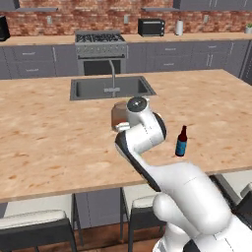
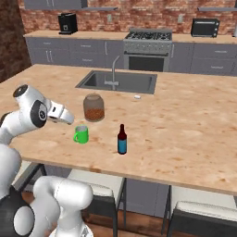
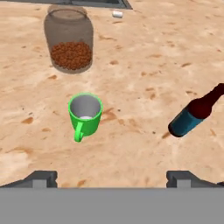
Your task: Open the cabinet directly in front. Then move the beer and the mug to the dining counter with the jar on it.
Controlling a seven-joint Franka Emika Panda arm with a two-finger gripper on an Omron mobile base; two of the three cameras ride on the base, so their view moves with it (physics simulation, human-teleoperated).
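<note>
Hand view, green mug (image 3: 85,114) seen upright on the wood-grain worktop (image 3: 144,65), beer bottle (image 3: 194,113) beside it, jar (image 3: 69,41) behind, jaws spread wide, nothing held.

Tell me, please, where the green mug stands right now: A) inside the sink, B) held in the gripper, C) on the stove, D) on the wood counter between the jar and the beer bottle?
D: the mug stands upright on the dining counter, in front of the jar and beside the beer, while the open gripper holds nothing.
</note>
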